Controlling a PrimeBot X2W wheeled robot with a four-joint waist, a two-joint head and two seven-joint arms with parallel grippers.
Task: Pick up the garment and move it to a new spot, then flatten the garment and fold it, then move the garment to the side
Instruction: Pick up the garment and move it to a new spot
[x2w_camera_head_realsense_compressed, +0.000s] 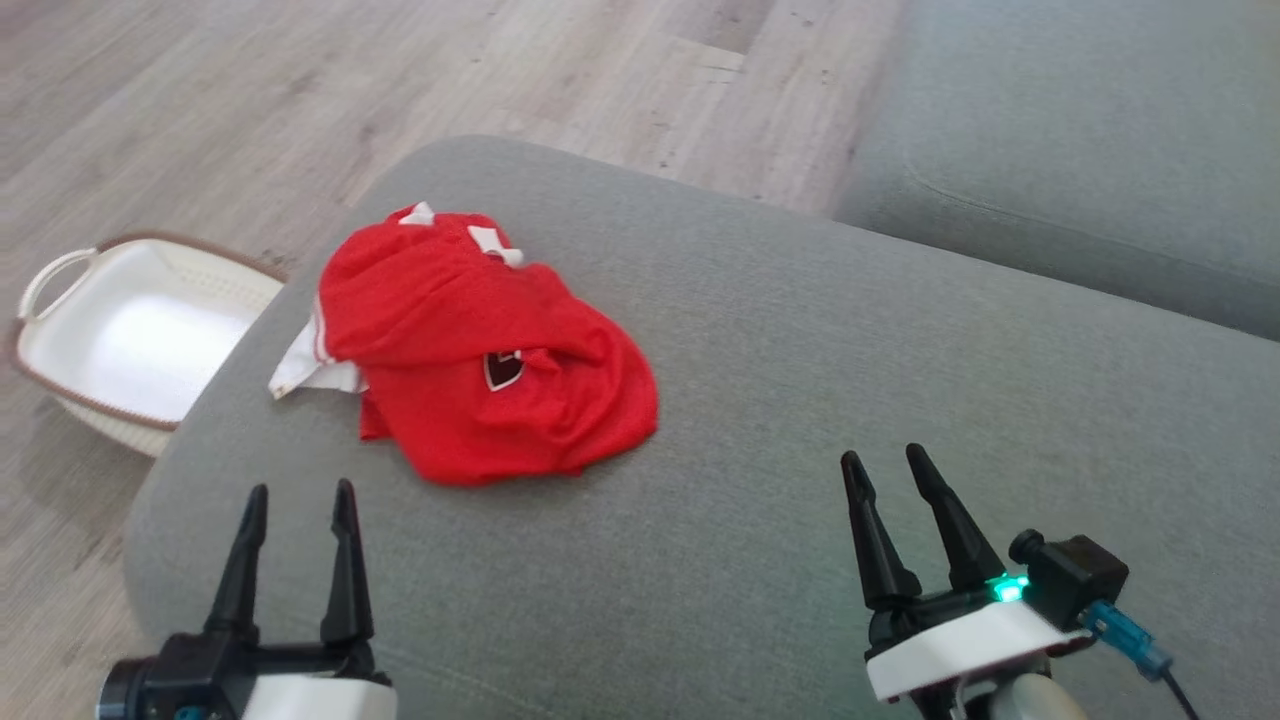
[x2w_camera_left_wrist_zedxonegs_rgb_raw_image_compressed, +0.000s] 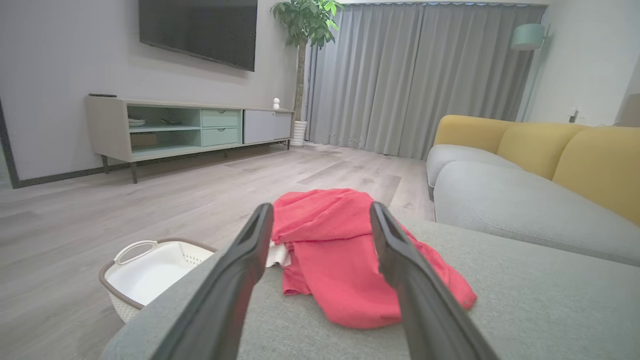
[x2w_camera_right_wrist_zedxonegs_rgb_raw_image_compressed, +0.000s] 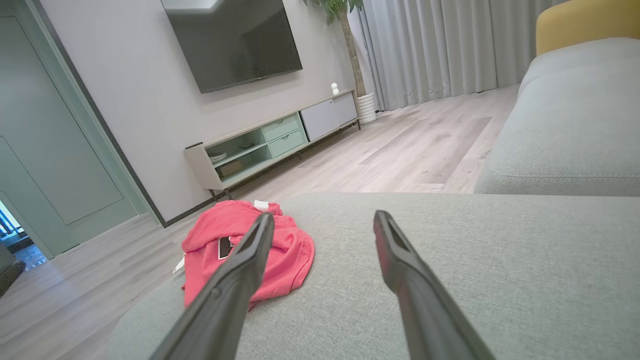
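Note:
The garment (x2w_camera_head_realsense_compressed: 480, 350) is a red shirt with white trim and a dark badge, lying crumpled near the far left corner of the grey cushion (x2w_camera_head_realsense_compressed: 800, 400). From the left wrist the garment (x2w_camera_left_wrist_zedxonegs_rgb_raw_image_compressed: 345, 260) lies straight ahead between the fingers; from the right wrist the garment (x2w_camera_right_wrist_zedxonegs_rgb_raw_image_compressed: 240, 245) sits ahead to the left. My left gripper (x2w_camera_head_realsense_compressed: 300, 505) hovers open near the cushion's front left, a short way before the shirt. My right gripper (x2w_camera_head_realsense_compressed: 885, 470) stands open at the front right, well apart from it. Neither holds anything.
A white basket (x2w_camera_head_realsense_compressed: 130, 330) with a brown rim stands on the wood floor (x2w_camera_head_realsense_compressed: 300, 100) off the cushion's left edge. A second grey sofa seat (x2w_camera_head_realsense_compressed: 1080, 130) lies at the back right. A TV cabinet (x2w_camera_left_wrist_zedxonegs_rgb_raw_image_compressed: 185, 127) stands far across the room.

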